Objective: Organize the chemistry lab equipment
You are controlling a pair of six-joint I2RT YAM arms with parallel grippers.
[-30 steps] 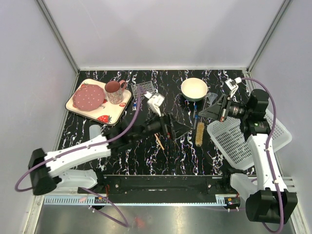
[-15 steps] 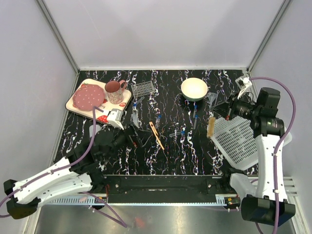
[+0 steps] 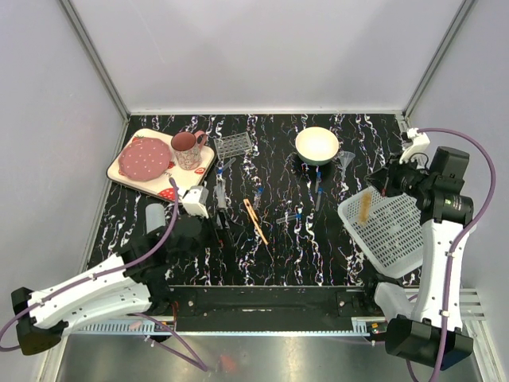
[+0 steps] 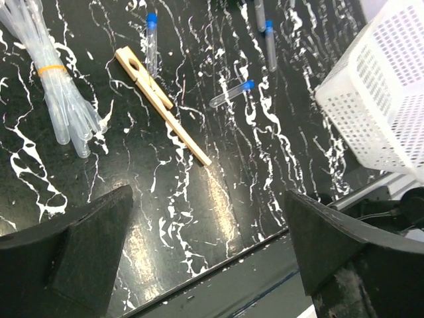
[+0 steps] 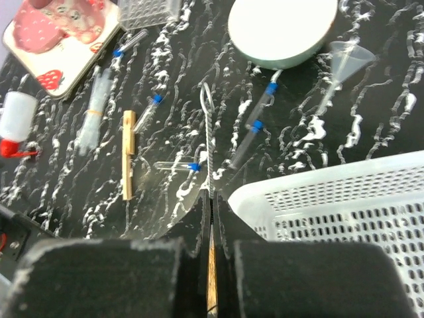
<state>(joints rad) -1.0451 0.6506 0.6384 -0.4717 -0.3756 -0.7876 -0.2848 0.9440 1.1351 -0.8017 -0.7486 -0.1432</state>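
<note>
right end effector (image 5: 211, 228) clenched on tan-bristled twisted-wire brush (image 3: 364, 208), over white perforated plastic basket (image 3: 406, 239) at 3 o'clock | left end effector (image 4: 209, 205) released, empty | brush likely light, bristles soft, wire bendy: hold the stem

— How does the left arm (image 3: 95, 290) lie?
— Low, stretched from its base towards the right, forearm angling up. The left gripper (image 4: 207, 199) points rightward and slightly down, its fingers (image 4: 73, 252) spread wide, with nothing between them.
— And the right arm (image 3: 439, 263)?
— It stands tall at the right edge, elbow high, wrist bent leftward. The right gripper (image 5: 211, 205) is clamped tight — jaws pinching the thin wire stem of a brush (image 3: 364, 208).
</note>
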